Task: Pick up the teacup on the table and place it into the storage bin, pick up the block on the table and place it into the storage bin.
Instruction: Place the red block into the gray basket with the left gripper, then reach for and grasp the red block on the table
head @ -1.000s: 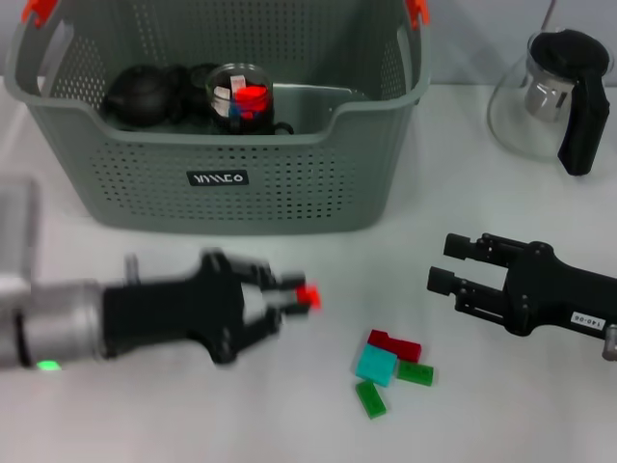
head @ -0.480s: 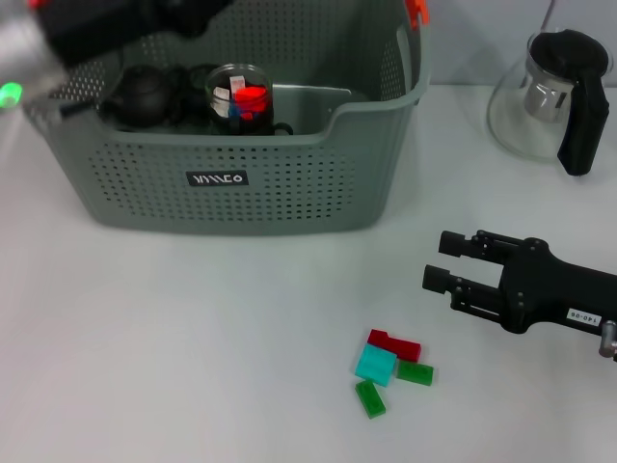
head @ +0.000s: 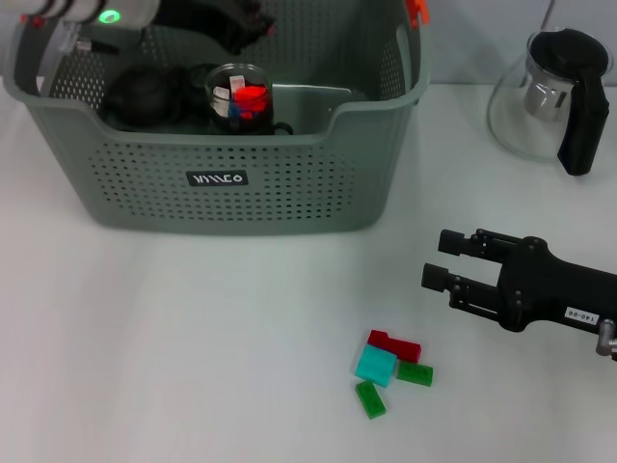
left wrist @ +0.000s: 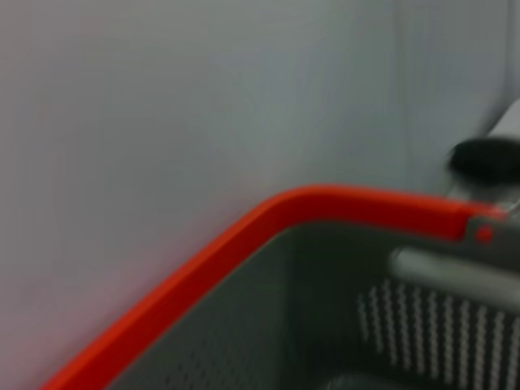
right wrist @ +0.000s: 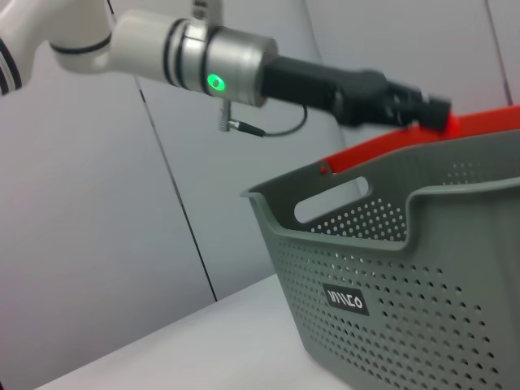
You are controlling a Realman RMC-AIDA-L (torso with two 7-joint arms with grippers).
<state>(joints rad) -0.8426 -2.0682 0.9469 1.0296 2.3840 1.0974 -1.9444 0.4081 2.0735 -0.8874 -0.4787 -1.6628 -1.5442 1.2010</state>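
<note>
Head view: storage bin (head: 289, 183) label unreadable; right hand (head: 439, 260) open; left hand (head: 253, 19) unclear.

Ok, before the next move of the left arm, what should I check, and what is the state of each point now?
1. Left gripper above the storage bin: ok.
2. Block held in left gripper: cannot tell.
3. Bare floor inside the bin beside the glass cup: ok.
4. Right gripper open, apart from the bin: ok.
5. All blocks off the table: not ok, a cluster of blocks lies near the right gripper.
</note>
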